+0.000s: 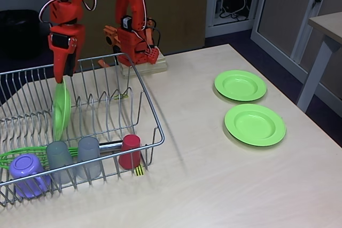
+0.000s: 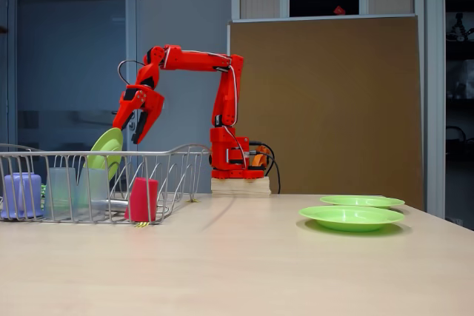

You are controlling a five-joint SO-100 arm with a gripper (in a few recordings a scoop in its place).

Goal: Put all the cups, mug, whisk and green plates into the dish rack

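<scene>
Plates come first: one green plate (image 1: pixel 61 111) stands on edge among the prongs toward the left of the dish rack (image 1: pixel 151 111), leaning a little in the side-on fixed view (image 2: pixel 106 150), while two more green plates lie flat on the worktop (image 1: pixel 214 185) well to the right, one farther (image 1: pixel 240 85) and one nearer (image 1: pixel 255 124), close together but apart. Along the rack's near edge sit the purple mug (image 1: pixel 28 173), two grey cups (image 1: pixel 59 159) (image 1: pixel 89 156) and the red cup (image 1: pixel 130 151), all mouth-down, with the green whisk (image 1: pixel 16 156) lying behind them, its silver handle reaching toward the red cup. At the standing plate's upper rim hangs the orange arm's gripper (image 2: pixel 138 119), its jaws part open with the rim still between them; whether a tip touches the rim I cannot tell. By my reading, the first plate is being released, so roughly two plates remain. Next move, I judge: lift clear of the rack wires, swing right to one flat plate, and catch its thin rim, a fiddly pick off the worktop.
</scene>
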